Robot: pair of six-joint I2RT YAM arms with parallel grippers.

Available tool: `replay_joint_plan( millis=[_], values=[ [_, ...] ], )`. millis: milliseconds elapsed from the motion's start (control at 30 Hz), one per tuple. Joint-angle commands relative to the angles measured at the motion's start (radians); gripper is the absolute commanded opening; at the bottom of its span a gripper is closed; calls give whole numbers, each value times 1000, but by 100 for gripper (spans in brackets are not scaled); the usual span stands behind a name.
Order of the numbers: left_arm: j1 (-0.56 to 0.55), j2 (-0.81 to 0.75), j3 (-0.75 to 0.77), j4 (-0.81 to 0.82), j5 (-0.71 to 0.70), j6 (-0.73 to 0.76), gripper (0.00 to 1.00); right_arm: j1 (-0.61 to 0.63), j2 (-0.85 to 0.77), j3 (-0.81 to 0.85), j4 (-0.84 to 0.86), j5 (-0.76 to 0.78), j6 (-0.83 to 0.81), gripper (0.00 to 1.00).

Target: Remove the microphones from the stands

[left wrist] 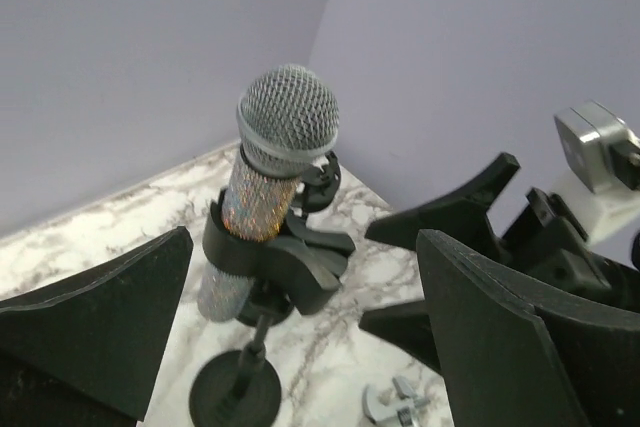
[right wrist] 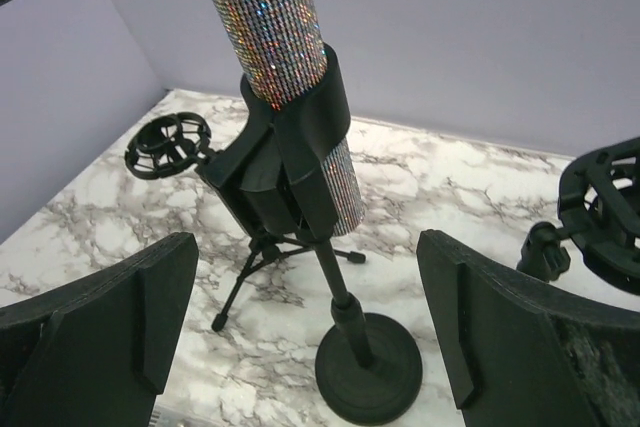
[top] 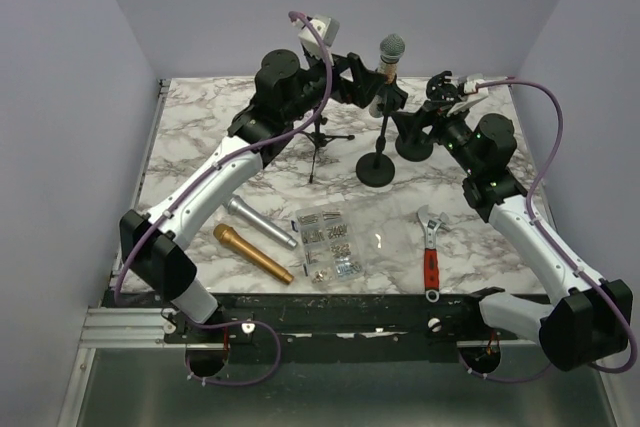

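Top external view: the microphone (top: pixel 391 55), with a silver mesh head and a glittering body, sits head-up in its stand (top: pixel 378 169) toward the far middle of the marble table (top: pixel 200 117). Your left gripper (top: pixel 372 95) reaches in from the left, close beside the microphone body. Your right gripper (top: pixel 412 123) comes in from the right, lower down, near the stand's pole. From this height you cannot tell how wide either one is. A silver microphone (top: pixel 260 222), a gold microphone (top: pixel 252 252), a box of screws (top: pixel 328 244) and a red-handled wrench (top: pixel 431 257) lie nearer you, well apart from the work. Left wrist view: the fingers (left wrist: pixel 100 327) are spread wide and hold nothing. The microphone sits ahead between them, clasped around its body by a black clip (left wrist: pixel 275 262), and the right gripper's fingers show at the right, near the clip. Right wrist view: these fingers (right wrist: pixel 510 327) are also wide apart and empty, with the pole and round base (right wrist: pixel 368 372) ahead of them. As for what could go wrong, the clip looks snug, so pulling the microphone up without steadying the stand may lift or topple the whole stand. The two grippers are close together and could collide, and the sequinned body may slip in a light grasp.
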Motion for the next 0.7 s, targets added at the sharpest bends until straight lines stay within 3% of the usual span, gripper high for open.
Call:
replay_joint_plan(
  millis=[0, 467, 667],
  values=[
    [1, 113, 154, 69, -40, 99, 99, -6, -6, 16, 52, -53, -32, 100],
    [-5, 392, 442, 107, 39, 101, 99, -3, 5, 31, 24, -51, 2, 100],
    [-8, 453, 499, 79, 50, 103, 86, -4, -4, 46, 0, 21, -24, 100]
  ],
)
